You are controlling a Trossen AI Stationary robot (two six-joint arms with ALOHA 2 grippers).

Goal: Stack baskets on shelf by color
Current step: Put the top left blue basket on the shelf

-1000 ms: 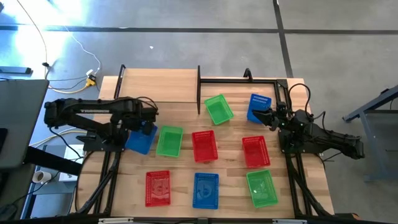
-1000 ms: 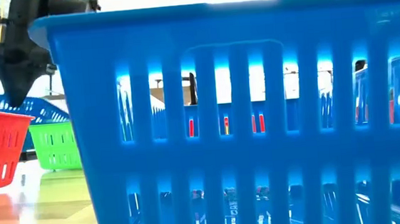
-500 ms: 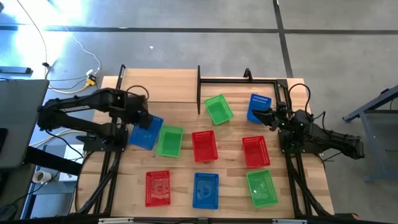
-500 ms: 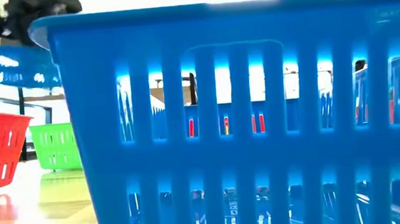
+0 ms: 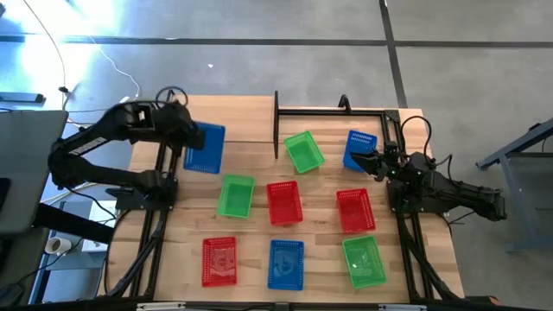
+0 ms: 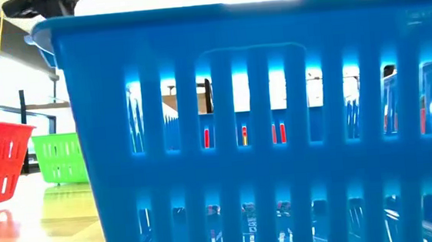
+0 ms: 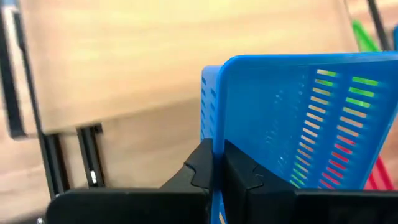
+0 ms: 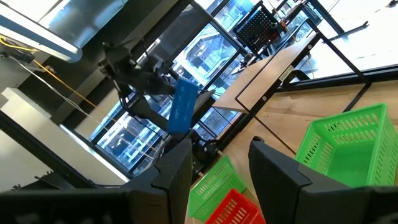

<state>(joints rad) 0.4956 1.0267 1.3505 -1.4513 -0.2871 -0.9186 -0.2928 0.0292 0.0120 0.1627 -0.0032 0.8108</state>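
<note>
So I'm basically just getting started here, nothing is sitting on the shelf [image 5: 233, 117] yet as far as I can see. Nearest my end of the table [image 5: 415, 276], I'm looking at a row of 3 baskets: a red basket [image 5: 219, 261], a blue basket [image 5: 286, 263] and a green basket [image 5: 363, 261]. Next row up I'm seeing a second green one [image 5: 235, 196], a red one [image 5: 284, 203] and another red one [image 5: 355, 210], all loose on the planks. Farther back a third green basket [image 5: 303, 150] is lying skewed, and a blue basket on the right [image 5: 360, 148] is sitting just in front of the right gripper [image 5: 366, 161], which is hanging there with its fingers partly open and holding nothing. The left gripper [image 7: 219, 168] is clamping tight on the rim of the carried blue basket [image 5: 205, 147], and that one is hanging in the air over the near edge of the shelf, tipped on its side. So I'm counting 1 of 9 in transit and 8 left to go. Material-wise, they're all glossy moulded plastic, rectangular, with slotted lattice walls that look thin and a bit flexy. The shelf is pale smooth wood on black metal posts.
</note>
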